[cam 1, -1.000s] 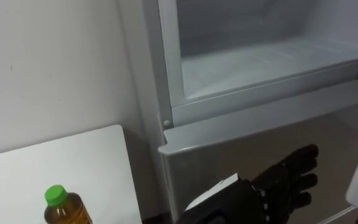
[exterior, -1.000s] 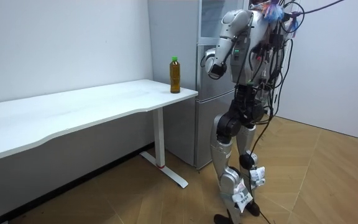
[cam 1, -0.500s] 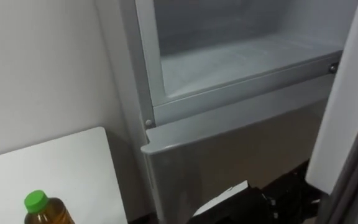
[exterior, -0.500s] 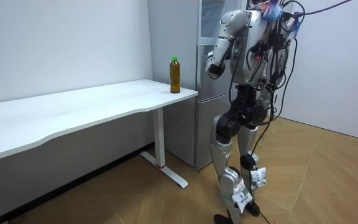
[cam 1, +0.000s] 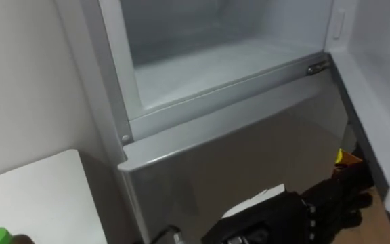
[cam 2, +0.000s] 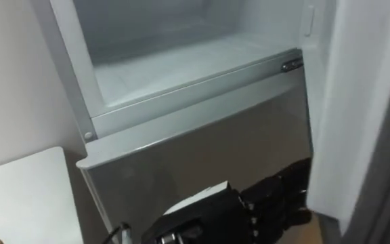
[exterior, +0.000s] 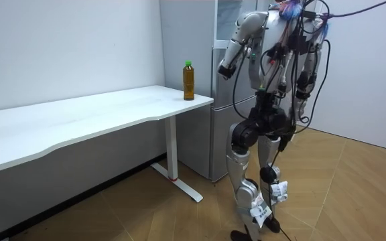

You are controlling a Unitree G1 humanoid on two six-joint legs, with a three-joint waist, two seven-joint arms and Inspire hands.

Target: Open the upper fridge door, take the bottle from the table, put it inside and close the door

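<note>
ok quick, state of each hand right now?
Left hand: open, holding nothing.
Right hand: hangs at the robot's side, state cannot be told.
The bottle stands on the table, in neither hand.

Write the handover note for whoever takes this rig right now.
Left hand: open, holding nothing, low in front of the lower door.
Right hand: hangs at the robot's side.
Bottle: upright on the table, at the corner by the fridge, untouched.
Done: upper fridge stands open.
Left: grasp the bottle and set it in the upper fridge.
</note>
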